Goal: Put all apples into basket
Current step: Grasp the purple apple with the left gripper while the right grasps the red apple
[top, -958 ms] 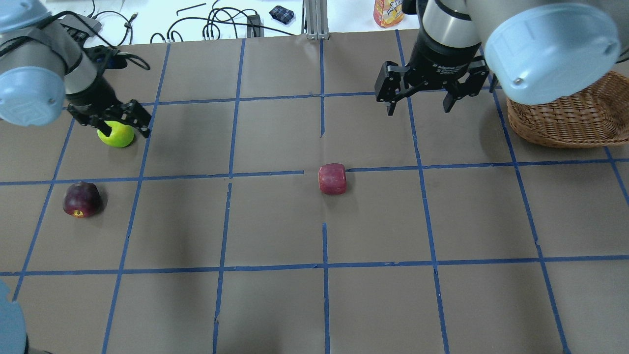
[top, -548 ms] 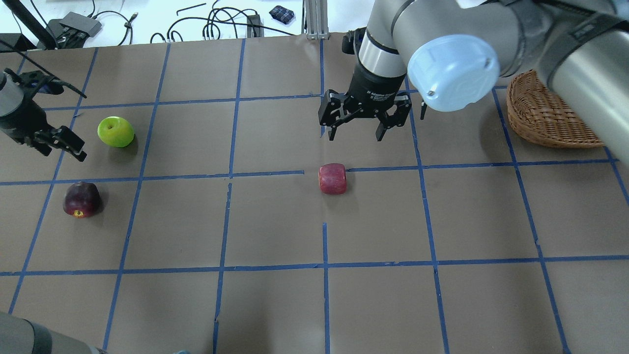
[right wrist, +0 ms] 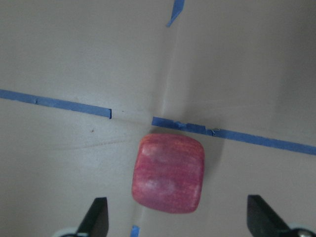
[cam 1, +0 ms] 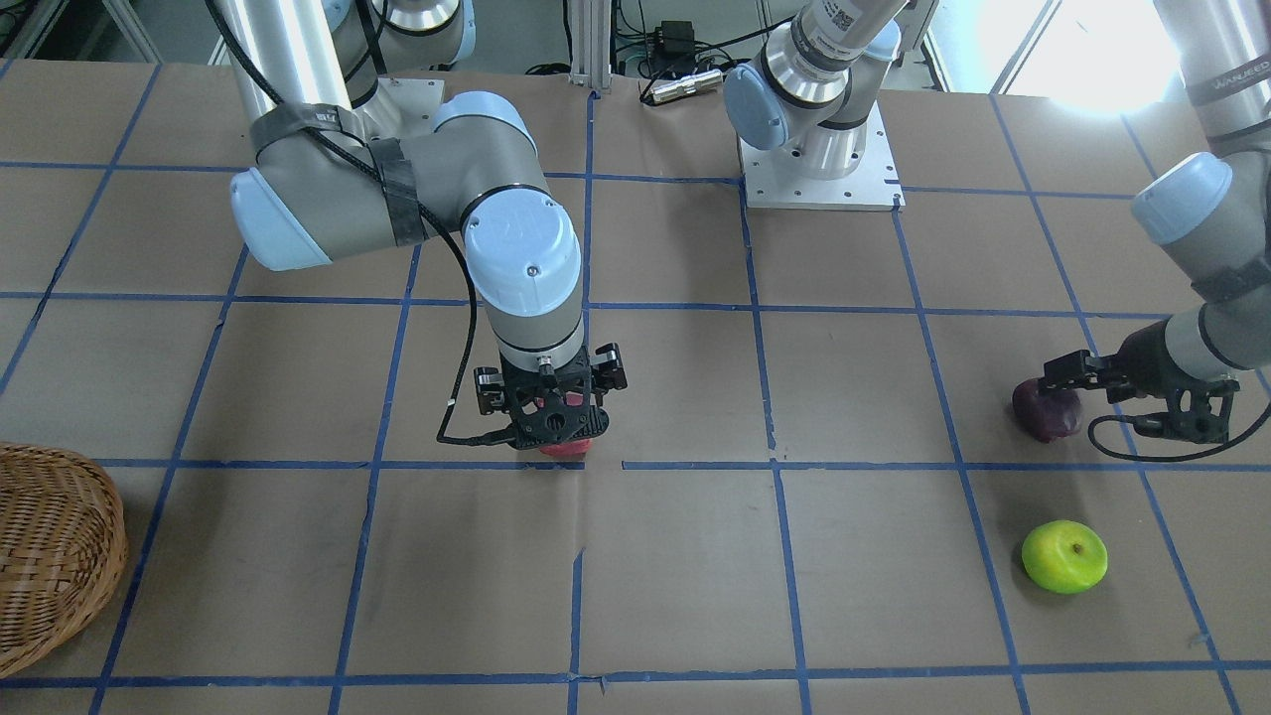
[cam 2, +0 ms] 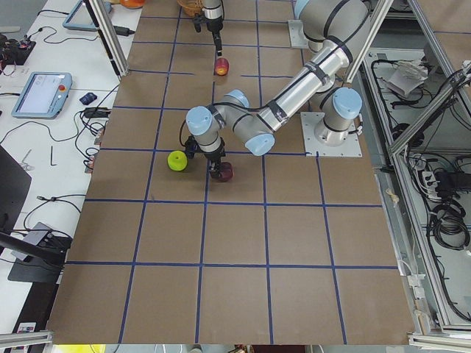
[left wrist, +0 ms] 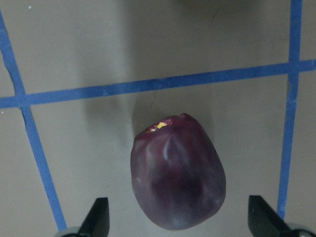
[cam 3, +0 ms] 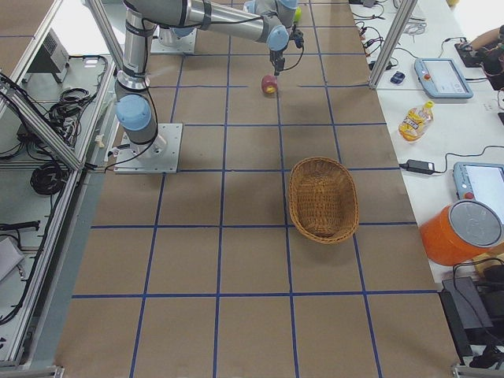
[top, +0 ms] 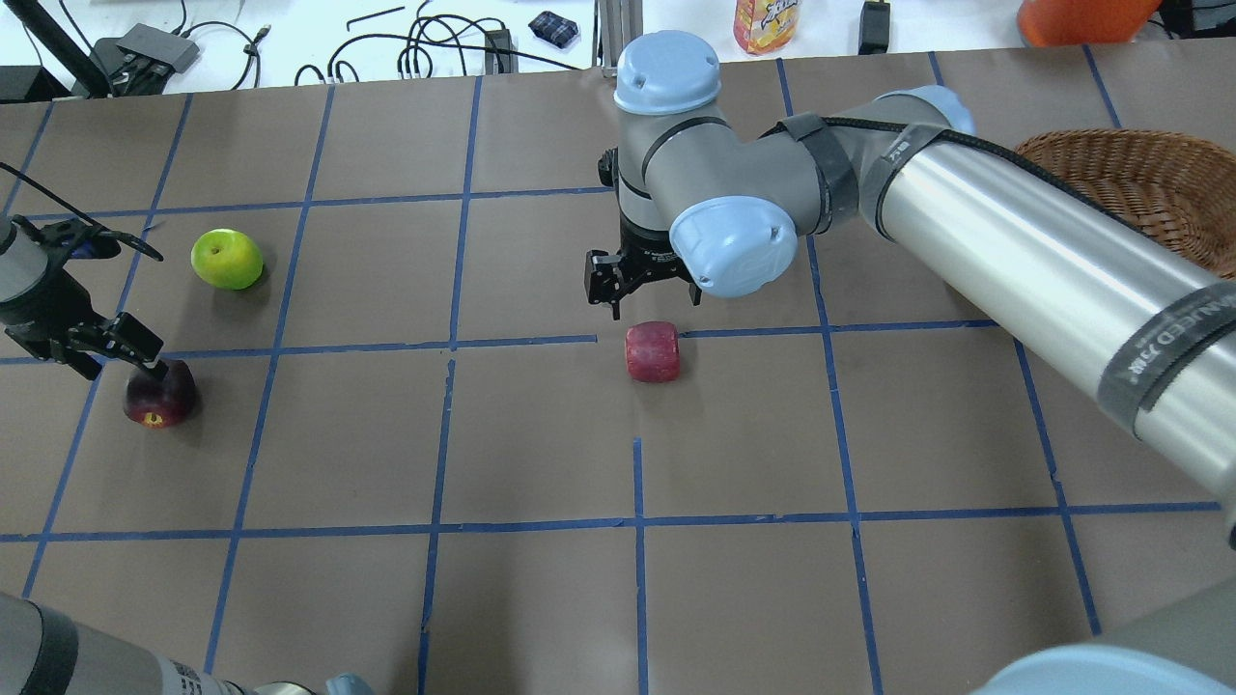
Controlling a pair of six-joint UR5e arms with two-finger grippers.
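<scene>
The blocky red apple (top: 653, 350) lies near the table's middle. My right gripper (top: 645, 294) hovers open just above it. The right wrist view shows the red apple (right wrist: 169, 173) between the spread fingertips (right wrist: 96, 217). The maroon apple (top: 159, 396) lies at the left. My left gripper (top: 116, 355) is open right over it, and in the left wrist view the maroon apple (left wrist: 177, 173) sits between the fingertips (left wrist: 98, 217). The green apple (top: 227, 259) lies free on the table behind it. The wicker basket (top: 1139, 183) stands at the far right with nothing showing in it.
Blue tape lines grid the brown table. A juice bottle (top: 763, 24), an orange container (top: 1081, 14) and cables (top: 425, 48) lie beyond the far edge. My right arm's long link (top: 1043, 261) crosses over the table in front of the basket.
My left gripper left the green apple and moved toward me to the maroon apple. My right gripper swung left from near the basket and came down over the red apple. No apple moved.
</scene>
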